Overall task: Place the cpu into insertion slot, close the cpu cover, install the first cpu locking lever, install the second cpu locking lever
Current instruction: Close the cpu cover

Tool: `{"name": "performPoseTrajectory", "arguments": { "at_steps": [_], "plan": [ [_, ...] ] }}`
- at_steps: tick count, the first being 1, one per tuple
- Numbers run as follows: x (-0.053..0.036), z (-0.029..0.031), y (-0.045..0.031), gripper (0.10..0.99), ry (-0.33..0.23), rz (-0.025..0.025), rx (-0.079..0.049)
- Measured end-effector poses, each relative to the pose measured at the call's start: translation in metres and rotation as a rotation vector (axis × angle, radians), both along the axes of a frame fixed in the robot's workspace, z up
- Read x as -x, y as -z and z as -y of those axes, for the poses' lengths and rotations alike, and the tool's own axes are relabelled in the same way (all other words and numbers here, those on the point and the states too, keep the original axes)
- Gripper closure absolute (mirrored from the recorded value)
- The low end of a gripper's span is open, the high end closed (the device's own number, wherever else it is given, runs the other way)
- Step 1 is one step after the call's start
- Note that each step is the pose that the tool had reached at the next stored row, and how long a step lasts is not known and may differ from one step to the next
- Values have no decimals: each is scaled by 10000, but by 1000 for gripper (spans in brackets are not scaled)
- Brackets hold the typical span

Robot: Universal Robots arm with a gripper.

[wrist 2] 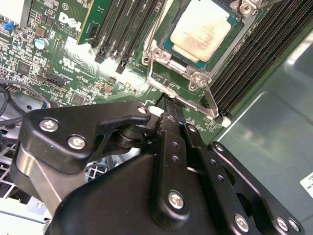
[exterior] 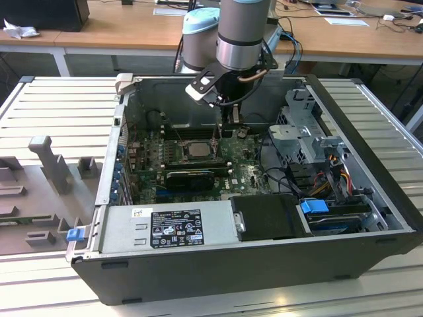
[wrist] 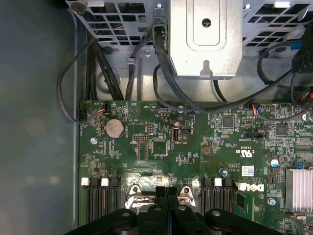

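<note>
Status: cpu [wrist 2: 203, 29] sat in the insertion slot [wrist 2: 155, 56], pale face up, mid-board inside the open pc case [exterior: 370, 198] on the ribbed worktop [exterior: 53, 99]. cpu cover [wrist 2: 198, 78] looked down around the chip, but couldn't confirm it lay fully flat. Jaws were narrow, pinched together w/ nothing visibly clamped. Their tips were right at the locking lever rod [wrist 2: 193, 105] along the socket's edge, touching or just above, can't tell which.

Risks, imo:
- pinched tips are slim, so they could slip off the round rod under spring load; lever would spring back up, or tips would skid onto the green board [wrist: 161, 147] and nick small parts
- if the cover wasn't seated, forcing a lever could load the cpu unevenly and bend socket pins
- memory slots [wrist 2: 122, 29] sat just beside the socket on both sides, so a sideways slide would hit their latches
- cables [wrist: 98, 63] by the drive cage [wrist: 205, 34] were well apart from the tips, low snag risk

Counts: 1 arm [exterior: 241, 33], 1 cpu, 1 slot, 1 cover, 1 lever rod clearly seen in the second wrist view, 2 silver metal tabs [wrist: 132, 197] flanking the tips in the first wrist view, 2 banks of memory slots, 1 coin cell [wrist: 115, 128], 1 finned heatsink [wrist: 298, 188], 1 psu [exterior: 168, 224]
</note>
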State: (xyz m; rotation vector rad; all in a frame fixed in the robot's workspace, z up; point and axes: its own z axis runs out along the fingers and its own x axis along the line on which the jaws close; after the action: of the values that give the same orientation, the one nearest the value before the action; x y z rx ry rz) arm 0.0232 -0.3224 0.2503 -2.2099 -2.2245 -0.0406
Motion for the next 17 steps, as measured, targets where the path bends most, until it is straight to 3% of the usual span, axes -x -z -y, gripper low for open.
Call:
{"name": "performPoseTrajectory", "arguments": {
  "at_steps": [17],
  "plan": [
    [34, 0, 0, 980, 0, 0, 1]
  ]
}}
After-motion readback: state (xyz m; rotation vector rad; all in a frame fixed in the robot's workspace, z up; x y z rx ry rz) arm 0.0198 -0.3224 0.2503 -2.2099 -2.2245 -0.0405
